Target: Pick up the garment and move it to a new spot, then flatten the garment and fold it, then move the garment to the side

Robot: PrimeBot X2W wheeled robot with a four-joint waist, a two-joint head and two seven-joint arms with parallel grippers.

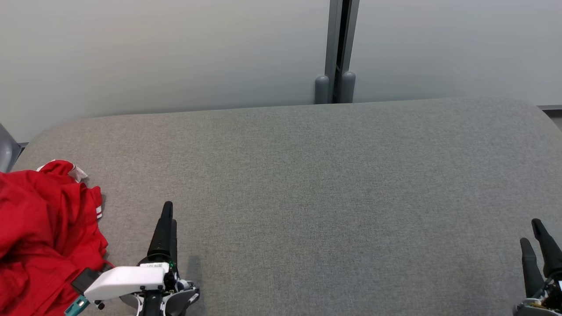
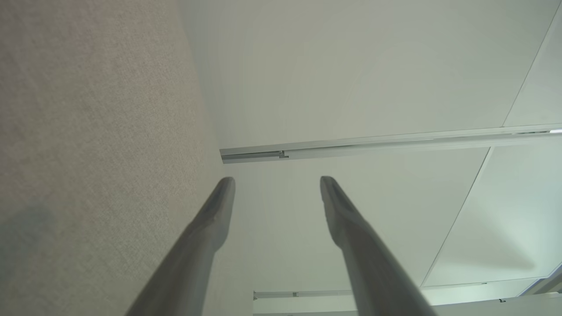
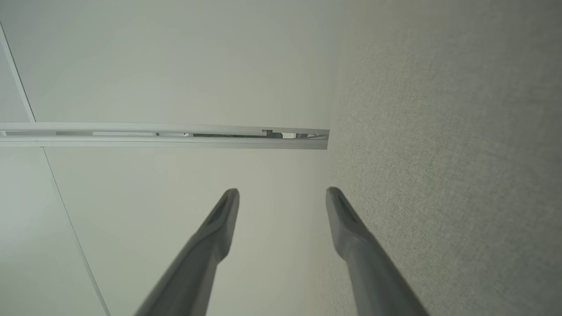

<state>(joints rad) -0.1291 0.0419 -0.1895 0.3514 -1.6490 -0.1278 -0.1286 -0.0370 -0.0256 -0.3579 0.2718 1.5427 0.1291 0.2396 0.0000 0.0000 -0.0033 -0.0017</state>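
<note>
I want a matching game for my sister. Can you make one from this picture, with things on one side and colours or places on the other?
1 garment
2 left gripper
3 right gripper
4 tabletop

a grey, flat
b open, lower right corner
c red, crumpled
d open, beside the garment

Pairs: 1-c, 2-d, 3-b, 4-a

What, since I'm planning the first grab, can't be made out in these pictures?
Red garment, head view: cut off by the left and bottom edges, its lower corner covered by the left arm's white casing; full shape and kind unknown.
Left gripper, head view: seen edge-on, one finger hides the other.
Right gripper, head view: base of the fingers cut off by the corner.
</note>
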